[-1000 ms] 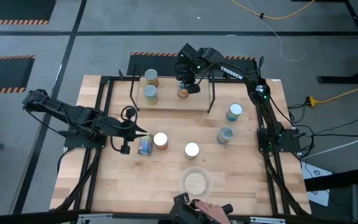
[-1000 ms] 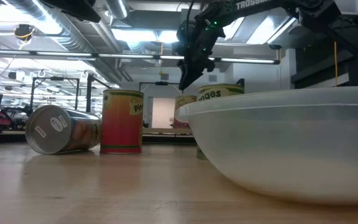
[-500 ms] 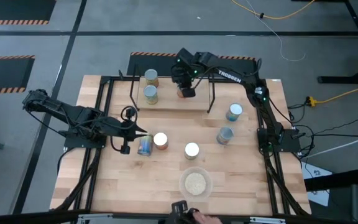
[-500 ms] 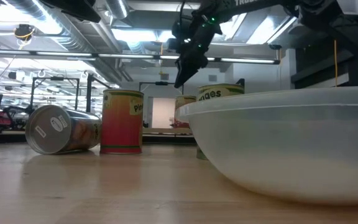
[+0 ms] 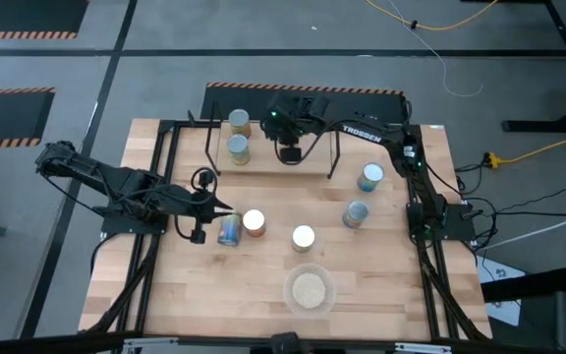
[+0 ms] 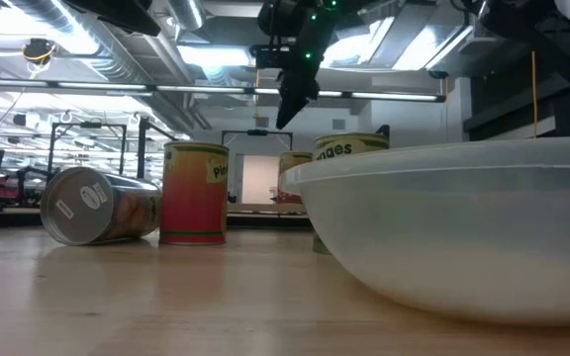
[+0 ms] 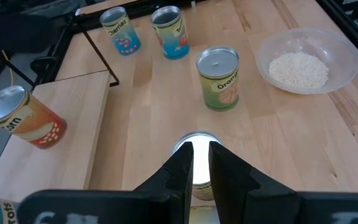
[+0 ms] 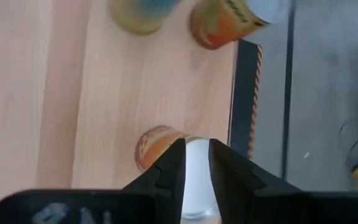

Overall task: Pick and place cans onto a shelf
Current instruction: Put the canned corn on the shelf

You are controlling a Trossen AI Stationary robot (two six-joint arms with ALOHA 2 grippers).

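**Right arm over the shelf, one tin tipped on the table**

Nearest stands a clear plastic bowl of pale grains [image 5: 309, 288]. Beyond it, a green-labelled tin with a silver top [image 5: 304, 237] stands upright. To its left a red-labelled tin [image 5: 254, 222] is upright, touching a blue-and-orange tin lying on its side [image 5: 229, 230], long axis level, running near to far. The left gripper [image 5: 226, 212], fingers nearly pressed together and holding nothing, sits at those two tins. Right of centre stand two blue-labelled tins [image 5: 356, 214], upright. Farthest, the low light-wood shelf in a black frame [image 5: 263, 165] carries two upright tins at its left end [image 5: 238, 148]. The right gripper [image 5: 290, 154] hovers over the shelf's middle, narrowly spread above an upright orange-labelled tin [image 8: 157, 144].
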